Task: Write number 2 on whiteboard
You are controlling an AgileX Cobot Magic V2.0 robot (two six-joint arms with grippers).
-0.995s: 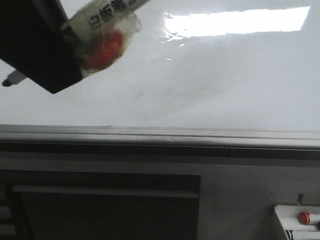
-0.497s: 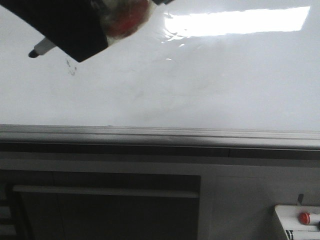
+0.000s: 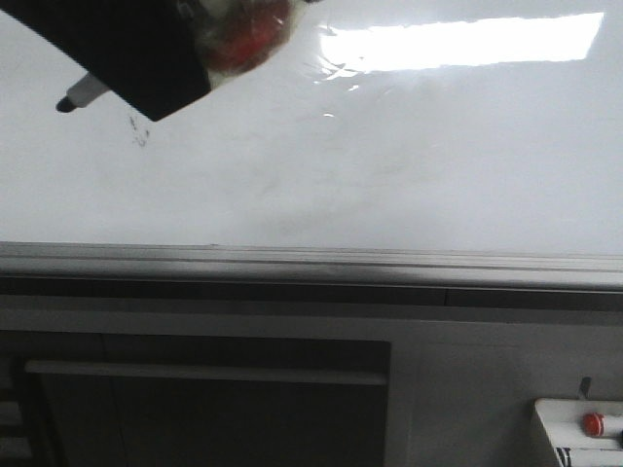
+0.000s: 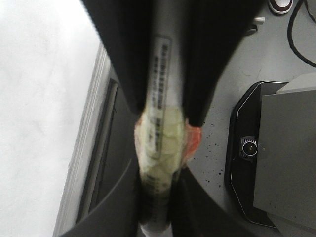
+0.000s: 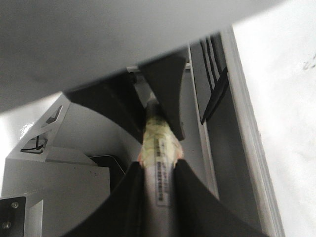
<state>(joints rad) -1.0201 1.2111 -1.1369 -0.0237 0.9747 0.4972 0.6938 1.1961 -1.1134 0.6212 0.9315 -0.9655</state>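
Note:
The whiteboard (image 3: 389,165) fills the upper front view, glossy white with a bright rectangular reflection. A small black marker mark (image 3: 139,133) sits at its left; I cannot tell whether it is the number 2. A black gripper block (image 3: 136,53) at the top left holds a taped marker whose dark tip (image 3: 66,103) pokes out left of the mark. My left gripper (image 4: 159,170) is shut on the marker (image 4: 160,98). My right gripper (image 5: 158,165) is shut on the same marker (image 5: 159,187), with the other gripper's fingers beyond. The mark also shows in the right wrist view (image 5: 311,61).
The board's grey edge rail (image 3: 311,261) runs across the front view, with a dark cabinet front (image 3: 195,409) below. A white tray of markers, one with a red end (image 3: 592,422), sits at the lower right. A black device (image 4: 252,153) lies on the grey surface beside the board.
The gripper and marker moved up and to the right over the first half second, uncovering the small black mark. Nothing has visibly moved since.

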